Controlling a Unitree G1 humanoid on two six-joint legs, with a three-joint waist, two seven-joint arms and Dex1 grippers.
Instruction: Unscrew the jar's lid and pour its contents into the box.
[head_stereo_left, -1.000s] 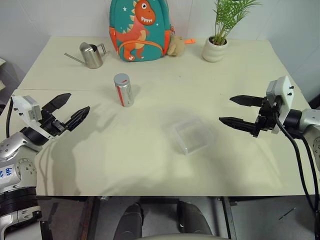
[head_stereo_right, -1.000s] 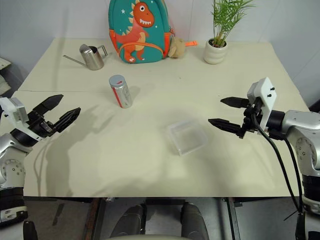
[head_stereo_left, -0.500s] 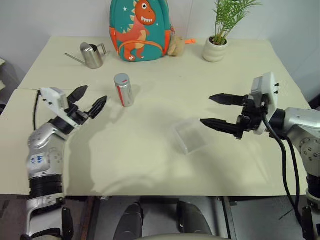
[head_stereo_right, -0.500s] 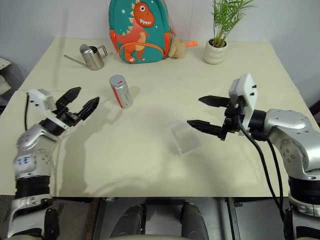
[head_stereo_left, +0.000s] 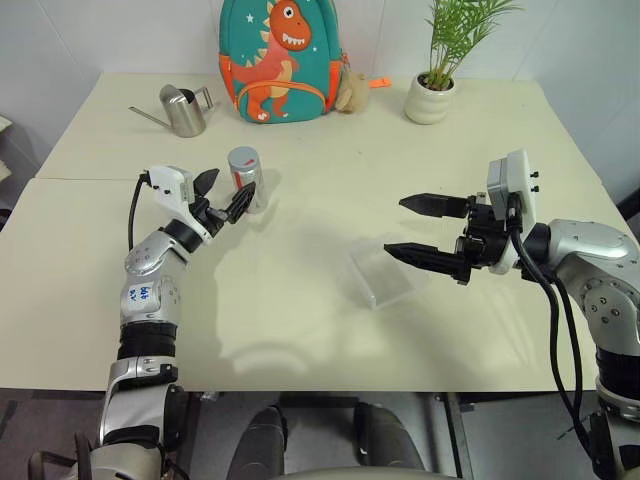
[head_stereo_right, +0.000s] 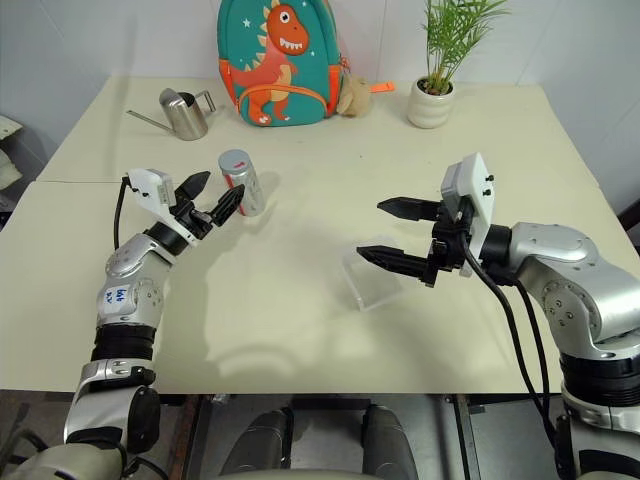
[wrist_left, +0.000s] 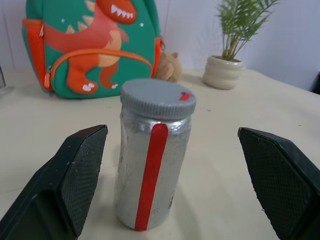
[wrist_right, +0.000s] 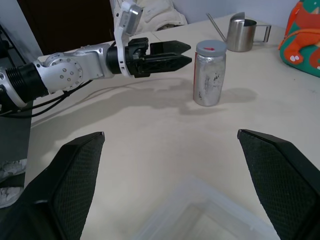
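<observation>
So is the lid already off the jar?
No, the grey lid sits on top of the jar, which stands upright on the table.

The jar (wrist_left: 152, 170) is shiny silver with a red stripe down its side, and its lid (wrist_left: 157, 98) is grey with a small red mark near the rim. The box (head_stereo_left: 385, 277) is clear plastic (the cream worktop (head_stereo_left: 300, 300) shows through it). Behind the jar stands a teal backpack (head_stereo_left: 280, 60) printed with an orange dinosaur and white stars. The watering can (head_stereo_left: 183, 110) is steel-grey. The plant pot (head_stereo_left: 429, 100) is white, its leaves green. Both pincers, left (head_stereo_left: 224, 196) and right (head_stereo_left: 428, 231), have black fingers.
</observation>
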